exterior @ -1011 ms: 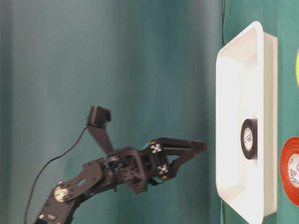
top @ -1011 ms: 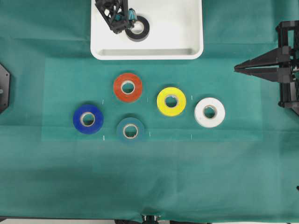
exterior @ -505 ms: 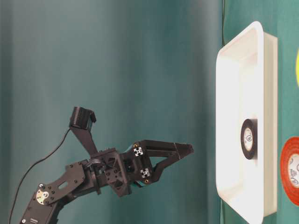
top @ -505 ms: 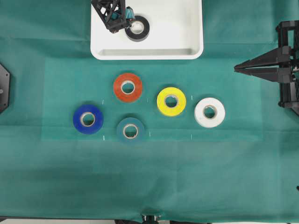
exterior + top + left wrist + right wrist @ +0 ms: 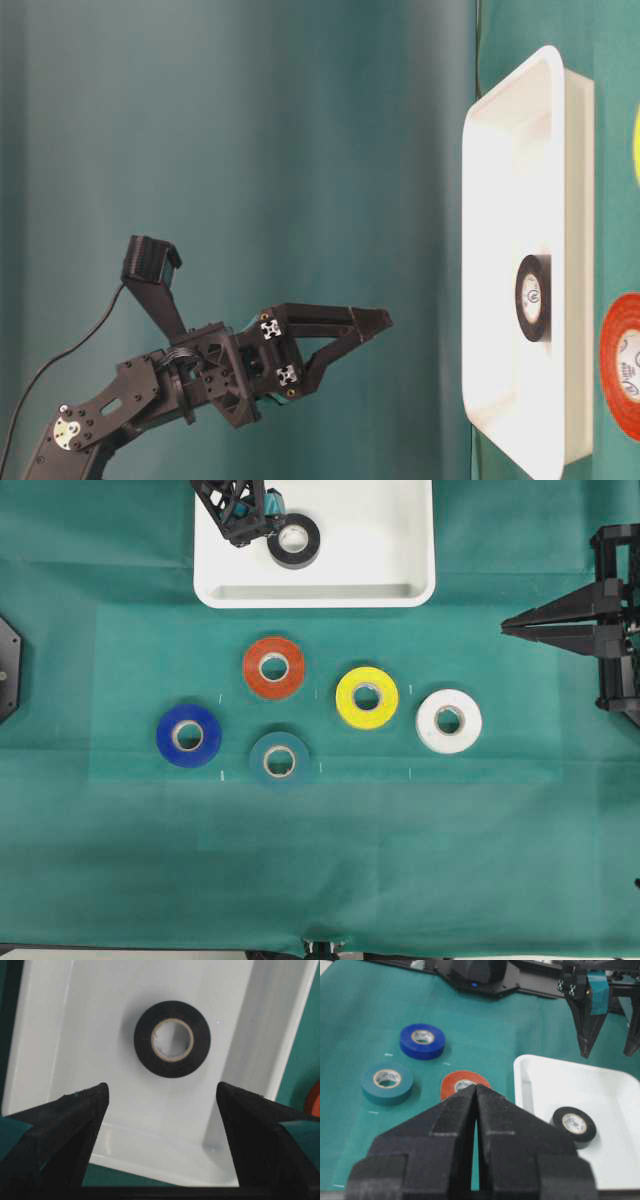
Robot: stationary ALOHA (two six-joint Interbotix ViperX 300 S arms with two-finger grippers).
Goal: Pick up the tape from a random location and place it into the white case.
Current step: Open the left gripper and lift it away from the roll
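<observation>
**Overhead view: tape lying in the case, placing done, clearing away remains**

Overhead view shows the tape lying flat on the floor of the white case, toward the left half, apart from the rim on every side. Just beside it, to the left, the left gripper, fingers spread wide and holding nothing. Confirmed from the left wrist view: both black fingertips parted well to either side, the roll centred between and beyond them, untouched. Seen from table level, clear air between the left gripper and the case, so no contact with tray or roll.

Off at the right edge, the right gripper, pads pressed together, empty, well apart from everything.

Still on the green cloth below the case: red roll, yellow roll, white roll, blue roll, teal roll. None of these wanted.

Judged stage: release complete, retreat in hand. Next move calls for little: lifting the left arm up and away from the case without brushing the rim or nudging the roll, then parking clear. No regrasp looks needed.
</observation>
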